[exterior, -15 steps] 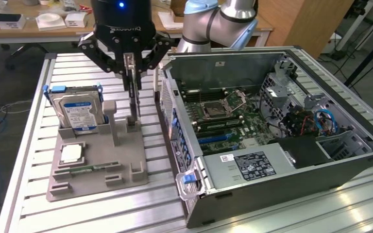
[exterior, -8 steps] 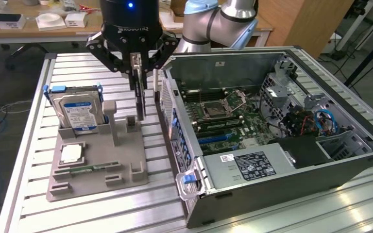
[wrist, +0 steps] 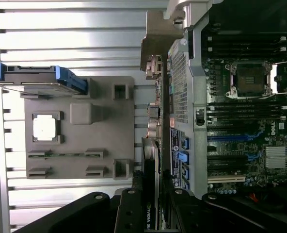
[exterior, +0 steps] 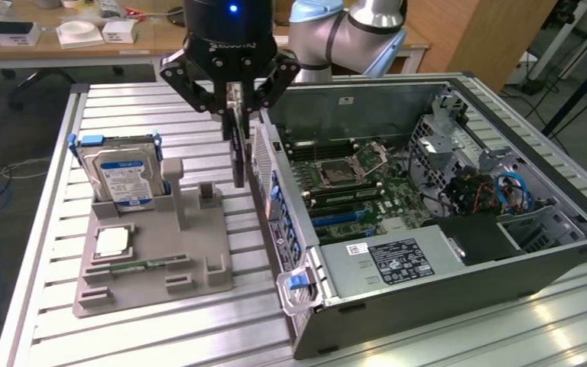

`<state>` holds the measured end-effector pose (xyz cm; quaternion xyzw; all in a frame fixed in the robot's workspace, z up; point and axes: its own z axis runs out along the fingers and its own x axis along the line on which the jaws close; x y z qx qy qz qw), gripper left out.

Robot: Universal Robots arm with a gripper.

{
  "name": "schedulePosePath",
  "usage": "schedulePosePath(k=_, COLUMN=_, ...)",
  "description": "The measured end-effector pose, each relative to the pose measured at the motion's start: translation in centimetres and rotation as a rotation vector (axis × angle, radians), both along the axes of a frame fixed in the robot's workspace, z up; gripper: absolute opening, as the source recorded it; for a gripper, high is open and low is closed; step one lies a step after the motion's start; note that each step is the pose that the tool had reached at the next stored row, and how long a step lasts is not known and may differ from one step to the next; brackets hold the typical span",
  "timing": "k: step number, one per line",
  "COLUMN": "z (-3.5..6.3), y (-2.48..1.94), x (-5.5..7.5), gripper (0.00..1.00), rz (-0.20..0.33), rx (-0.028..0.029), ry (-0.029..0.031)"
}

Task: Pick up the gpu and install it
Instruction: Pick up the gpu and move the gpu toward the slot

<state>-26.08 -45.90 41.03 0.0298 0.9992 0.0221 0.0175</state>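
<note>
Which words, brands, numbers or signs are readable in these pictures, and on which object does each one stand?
"ROBOTIQ": on the black body of the hand.
"NVIDIA", then cut-off letters: on the gpu gripped by the hand.
Blue-white label on the hard drive: too small to read.
White label on the power supply: too small to read.

Dark gpu [exterior: 238,153] upright (seemingly aloft).
</note>
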Motion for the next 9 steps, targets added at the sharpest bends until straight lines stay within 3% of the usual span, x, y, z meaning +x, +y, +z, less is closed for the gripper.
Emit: schedulePosePath(k=9, z=0.0, y=0.0, x=2.1, gripper=0.26, rz=0.0, rx=-0.0001, ry=0.0)
